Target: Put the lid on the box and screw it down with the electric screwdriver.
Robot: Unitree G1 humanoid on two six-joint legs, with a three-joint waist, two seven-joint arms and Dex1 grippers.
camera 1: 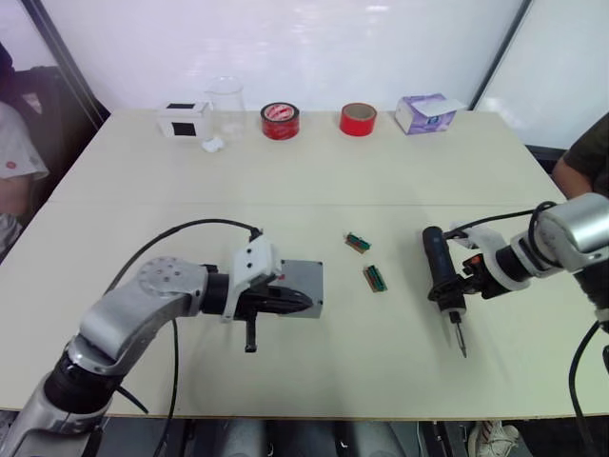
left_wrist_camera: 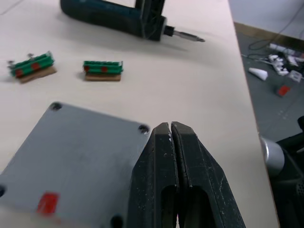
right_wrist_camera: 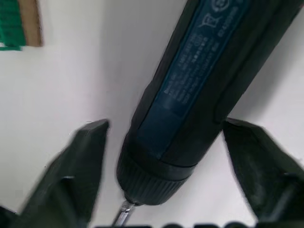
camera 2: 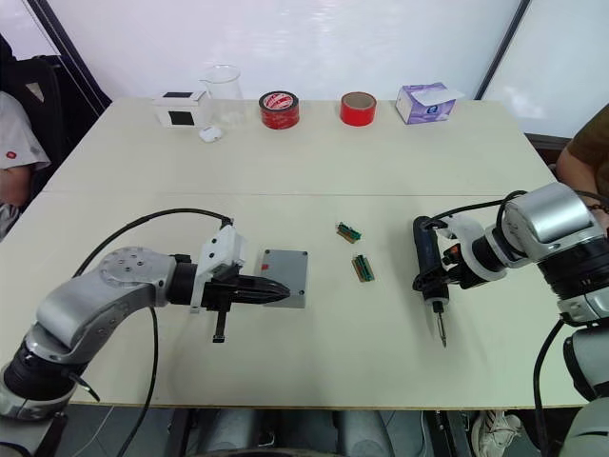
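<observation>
Head view, box: your grey box (camera 2: 284, 277) sits mid-table with the lid (left_wrist_camera: 76, 156) already on it, slightly left of centre on the table (camera 2: 314, 171).
Head view, left gripper (camera 2: 271, 290): it's down at the near-left edge of the lid, black jaws pressed together.
Head view, screwdriver: the electric screwdriver (camera 2: 426, 267) lies flat on the right half of the table, bit pointing toward you, well apart from the box.
Head view, right gripper (camera 2: 440, 271): it's straddling the screwdriver's body near the bit end.
Head view, clutter: two little green connector blocks (camera 2: 356, 251) lie between box and screwdriver; white box, beaker, two red tape rolls (camera 2: 319, 109) and a purple tissue box line the far edge.
Left wrist view: jaws shut tight with nothing in them, tips over the lid's edge; corner screw holes and a red mark (left_wrist_camera: 47, 203) show.
Right wrist view: jaws spread wide on either side of the screwdriver barrel, not touching it from what you can see.
</observation>
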